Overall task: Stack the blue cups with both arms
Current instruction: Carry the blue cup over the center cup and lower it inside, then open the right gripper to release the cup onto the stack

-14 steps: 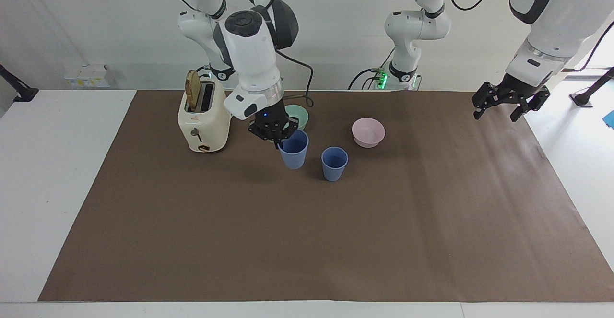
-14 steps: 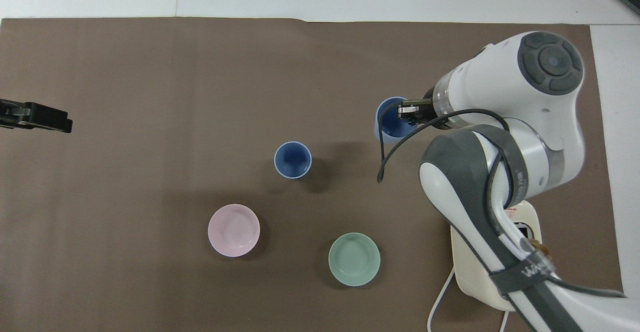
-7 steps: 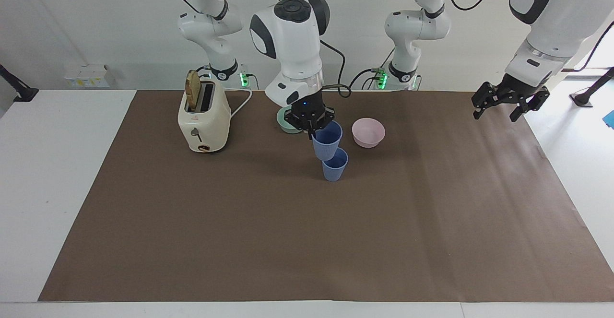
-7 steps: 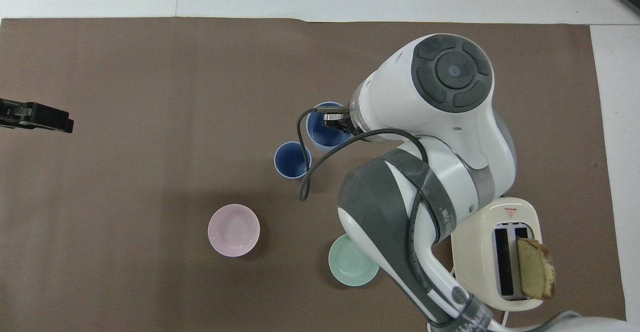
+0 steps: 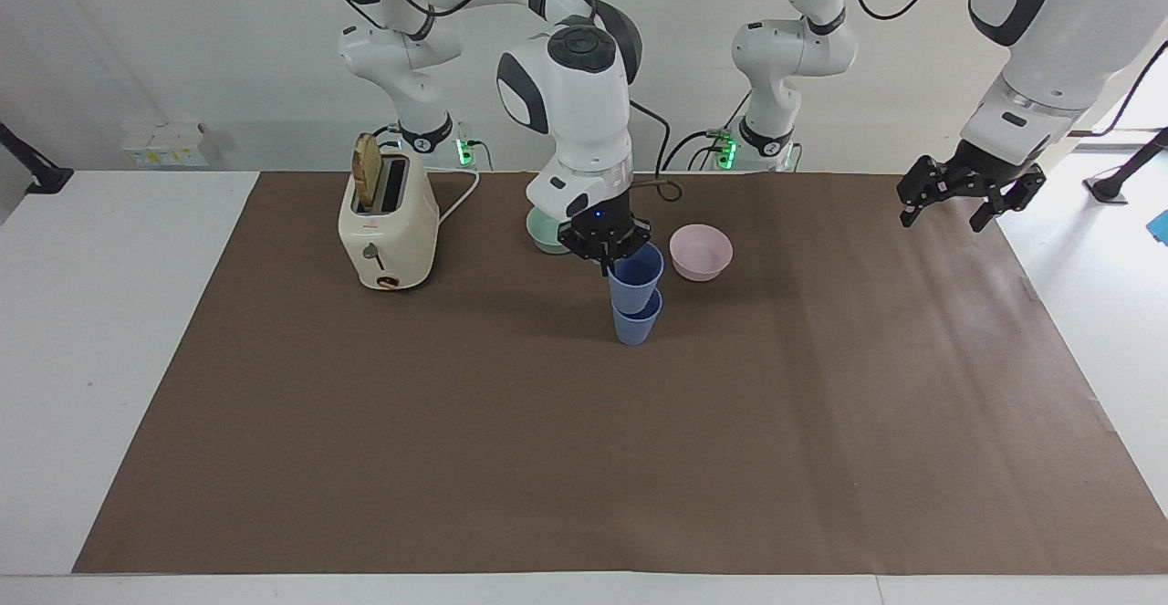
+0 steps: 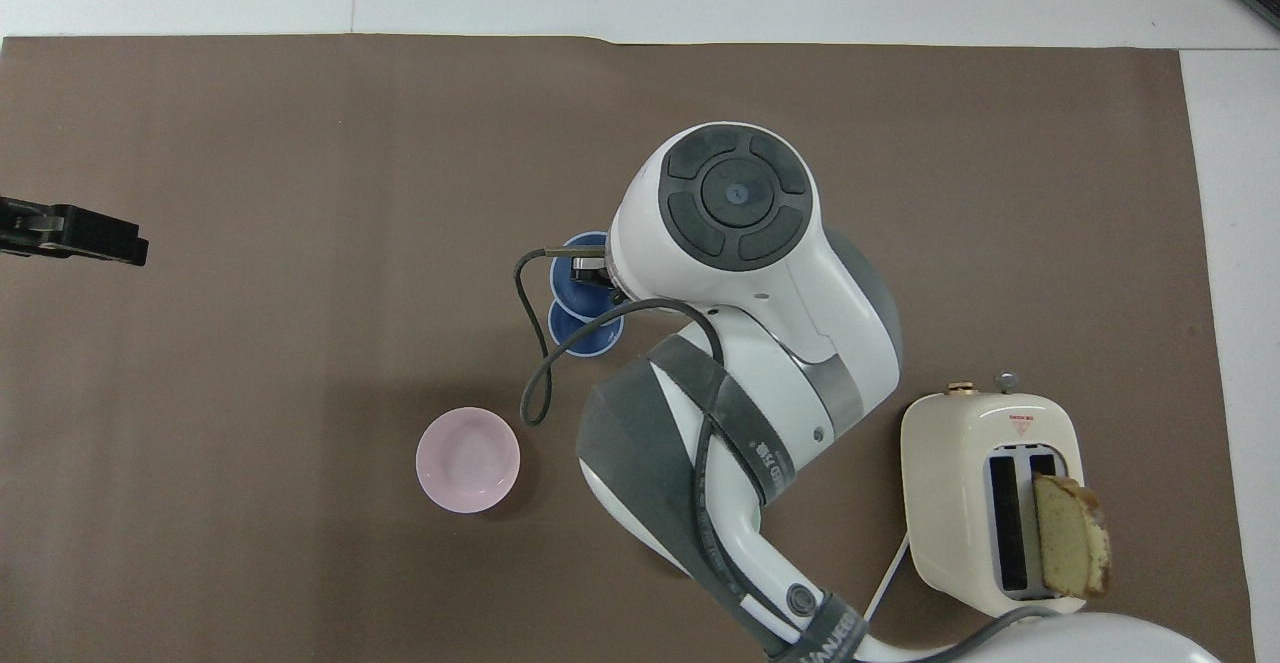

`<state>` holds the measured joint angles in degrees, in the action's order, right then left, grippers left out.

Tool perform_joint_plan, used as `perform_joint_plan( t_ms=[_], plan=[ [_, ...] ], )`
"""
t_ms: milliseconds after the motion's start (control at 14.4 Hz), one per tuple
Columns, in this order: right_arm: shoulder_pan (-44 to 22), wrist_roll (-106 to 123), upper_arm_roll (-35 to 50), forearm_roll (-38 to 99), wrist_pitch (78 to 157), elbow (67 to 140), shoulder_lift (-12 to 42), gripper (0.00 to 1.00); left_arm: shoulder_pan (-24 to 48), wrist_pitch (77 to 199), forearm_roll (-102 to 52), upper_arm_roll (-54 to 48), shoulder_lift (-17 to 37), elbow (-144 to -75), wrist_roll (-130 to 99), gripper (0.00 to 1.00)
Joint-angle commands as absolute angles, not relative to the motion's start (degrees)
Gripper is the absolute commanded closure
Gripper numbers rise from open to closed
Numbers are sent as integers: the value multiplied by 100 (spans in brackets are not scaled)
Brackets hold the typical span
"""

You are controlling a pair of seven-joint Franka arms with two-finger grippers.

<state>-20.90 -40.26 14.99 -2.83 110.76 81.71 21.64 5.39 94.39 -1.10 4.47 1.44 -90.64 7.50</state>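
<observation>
My right pincer (image 5: 604,254) is clenched on the rim of one blue cup (image 5: 635,277), holding it tilted a little directly over the second blue cup (image 5: 636,318), which stands on the brown mat (image 5: 584,459) near the middle of the tabletop (image 5: 109,313). The carried cup's base looks to be at or just inside the lower cup's mouth, so I judge the stack nearly made: lowering it fully and letting go remain. My left pincer (image 5: 969,192) waits released over the mat's edge at the left arm's end. The pink bowl (image 5: 701,251) sits just beside the cups, nearer to the robots; a mint-green bowl (image 5: 546,231) and a cream toaster (image 5: 385,222) with bread lie toward the right arm's end. White wall above.
</observation>
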Motion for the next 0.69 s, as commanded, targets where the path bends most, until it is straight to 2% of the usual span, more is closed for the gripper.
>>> perform_joint_plan(
  t_ms=[0, 625],
  plan=[
    [-2109, -4201, 1521, -343, 11188, 8051, 2311, 100, 475, 9316, -88, 404, 176, -8965, 817, 0],
    [-2259, -4298, 1521, -352, 11241, 8402, 2294, 100, 457, 9316, -88, 404, 167, -8974, 773, 0]
  ],
)
